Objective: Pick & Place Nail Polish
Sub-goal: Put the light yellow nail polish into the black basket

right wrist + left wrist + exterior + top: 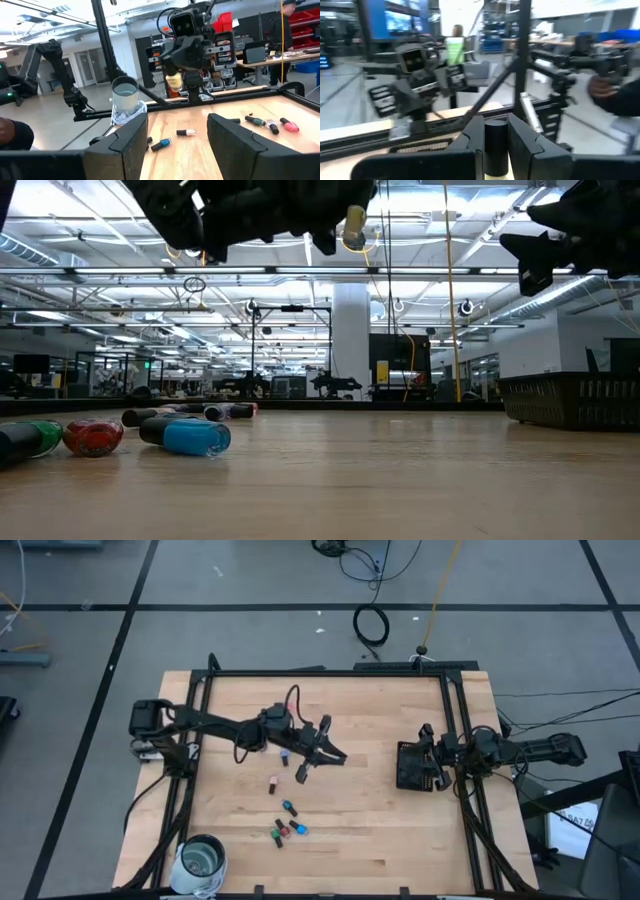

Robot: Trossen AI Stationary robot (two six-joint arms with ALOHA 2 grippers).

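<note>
I see a pale wood table (380,810). Bottles (287,830) lie scattered on it near the middle and toward the front edge, a glass jar (202,859) stands at the front-left corner, and a black tray (415,767) sits at the right side.

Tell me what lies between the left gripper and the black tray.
Bare wood, the high view shows: nothing lies between the left gripper, holding a beige bottle, and the black tray.
</note>
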